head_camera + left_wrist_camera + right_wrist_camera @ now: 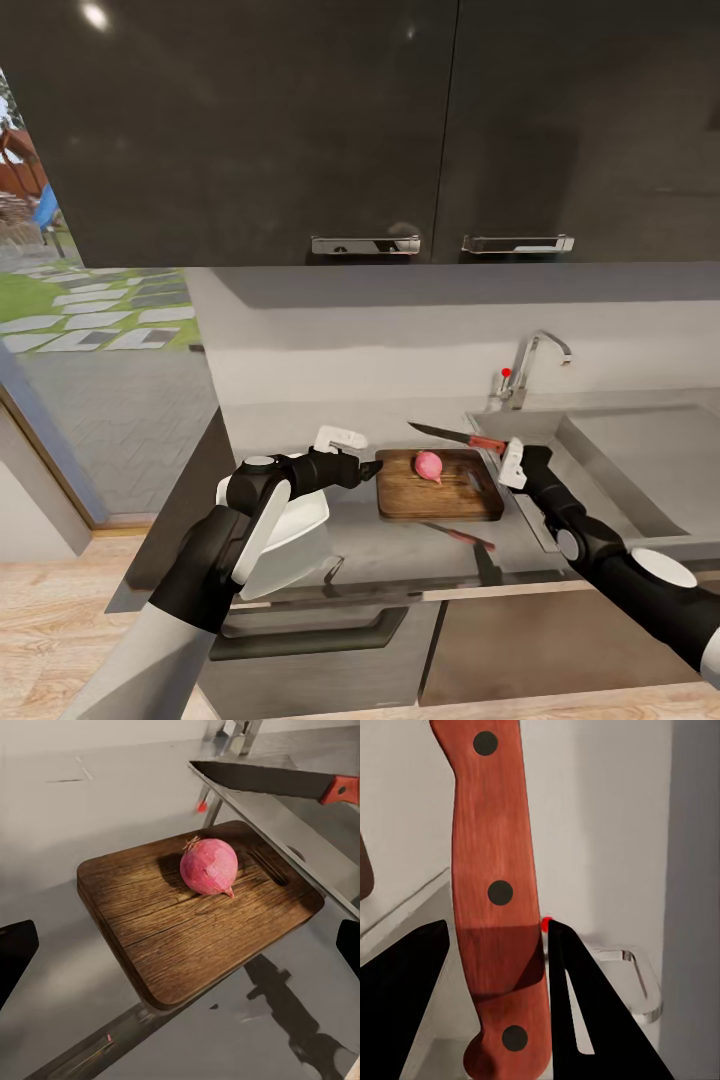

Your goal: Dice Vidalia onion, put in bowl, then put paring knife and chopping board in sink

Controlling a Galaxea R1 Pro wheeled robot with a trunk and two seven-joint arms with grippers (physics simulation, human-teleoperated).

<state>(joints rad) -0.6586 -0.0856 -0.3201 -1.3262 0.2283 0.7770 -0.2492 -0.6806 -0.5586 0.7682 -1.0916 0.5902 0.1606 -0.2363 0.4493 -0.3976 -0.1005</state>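
Note:
A pink-skinned Vidalia onion [429,465] [208,866] lies whole on the dark wood chopping board [440,490] [187,926], which rests on the grey countertop [400,545] left of the sink [640,455]. My right gripper [503,452] [499,975] is shut on the paring knife's red handle [487,444] [495,892]. The dark blade [438,432] [262,778] points left, in the air over the board's far edge. My left gripper [368,468] [182,949] is open at the board's left end, with nothing held. The white bowl [300,520] sits under my left forearm.
An angular chrome tap [530,365] with a small red knob [506,373] stands behind the sink. Glossy black upper cabinets [400,130] hang overhead. The countertop's front edge [420,590] runs below the board. A glass door [90,330] is at the left.

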